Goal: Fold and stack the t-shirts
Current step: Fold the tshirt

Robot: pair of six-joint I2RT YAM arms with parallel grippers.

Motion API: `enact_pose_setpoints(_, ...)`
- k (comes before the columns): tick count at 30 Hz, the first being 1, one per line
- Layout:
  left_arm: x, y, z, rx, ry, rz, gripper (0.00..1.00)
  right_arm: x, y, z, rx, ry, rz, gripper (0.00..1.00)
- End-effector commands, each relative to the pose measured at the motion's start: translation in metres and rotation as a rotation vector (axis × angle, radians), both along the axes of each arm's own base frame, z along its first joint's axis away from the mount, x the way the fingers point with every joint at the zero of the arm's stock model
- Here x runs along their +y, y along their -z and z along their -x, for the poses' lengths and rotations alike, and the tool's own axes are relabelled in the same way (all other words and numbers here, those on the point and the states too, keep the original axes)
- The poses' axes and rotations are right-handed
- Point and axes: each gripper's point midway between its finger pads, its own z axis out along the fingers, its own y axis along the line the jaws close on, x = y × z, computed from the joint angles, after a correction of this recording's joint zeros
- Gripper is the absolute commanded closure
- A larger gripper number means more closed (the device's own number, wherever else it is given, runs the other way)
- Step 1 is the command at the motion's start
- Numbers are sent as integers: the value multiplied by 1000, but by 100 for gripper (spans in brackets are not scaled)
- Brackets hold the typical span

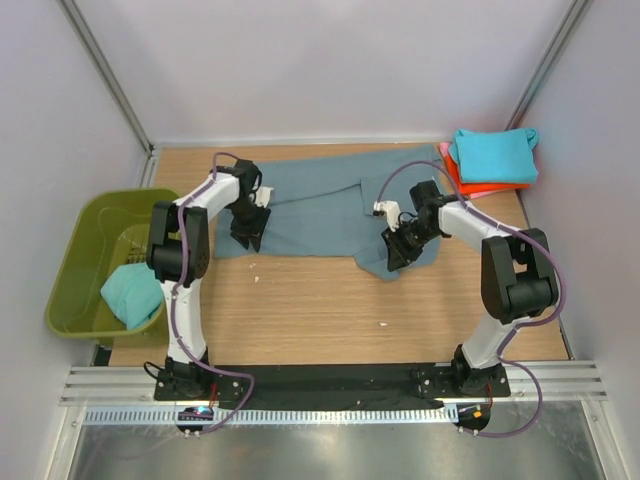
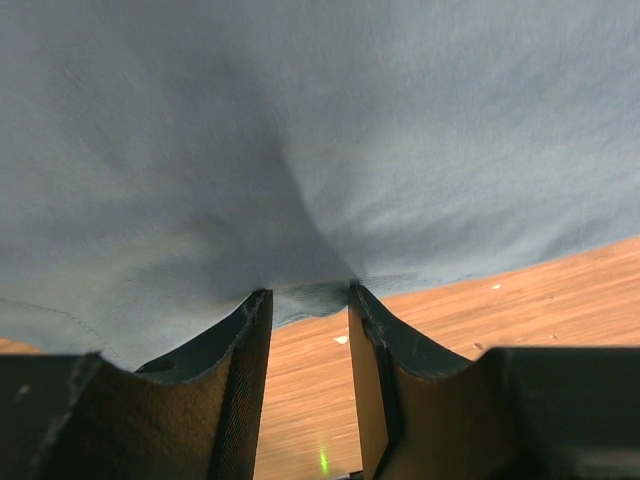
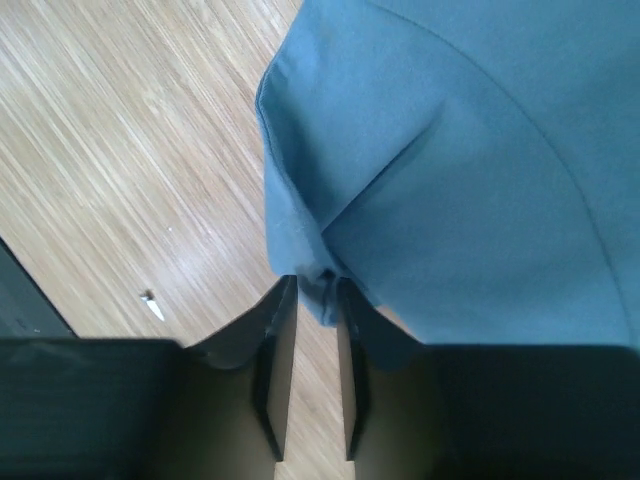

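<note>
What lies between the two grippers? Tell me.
The slate blue-grey t-shirt fills the stretch from left gripper to right gripper, seen in the top view.

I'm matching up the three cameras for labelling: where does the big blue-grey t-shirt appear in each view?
Top external: the blue-grey t-shirt lies spread across the far middle.
Left wrist: the shirt fills the upper picture, hem at the left gripper.
Right wrist: upper right, a corner at the right gripper.
Shared landmark: the wooden table beneath it.
</note>
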Motion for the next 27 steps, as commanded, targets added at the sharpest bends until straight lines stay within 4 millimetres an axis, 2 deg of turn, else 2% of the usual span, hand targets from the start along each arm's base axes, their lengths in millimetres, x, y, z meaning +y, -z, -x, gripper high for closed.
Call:
enact_pose_setpoints(1,6,20,-23,-47,-5,-46,62,6,-18,-15,-70,-39,-10,80)
enact_pose_setpoints(3,5,20,-26,-51,-6,-52,62,1,-23,-17,-88,-35,14,91)
enact_pose_setpoints(7,8,26,-27,-34,-16,-73,63,-9,-44,-32,-184,-68,96,94)
enact_pose_setpoints(10,8,31,-24,-16,-17,-74,63,-16,-71,-60,-322,-118,182,94)
enact_pose_setpoints(13,6,32,-22,-6,-17,-62,63,-15,-81,-83,-398,-130,223,94)
enact_pose_setpoints(18,7,29,-20,-11,-20,-58,64,-4,-65,-108,-446,-192,307,94)
enact_pose_setpoints(19,6,28,-18,-9,-17,-58,64,7,-67,-112,-474,-218,316,93)
enact_pose_setpoints(23,7,28,-15,-7,-17,-57,64,21,-63,-126,-540,-238,377,88)
enact_pose_setpoints(27,7,28,-16,-8,-18,-58,64,29,-63,-136,-586,-236,412,91)
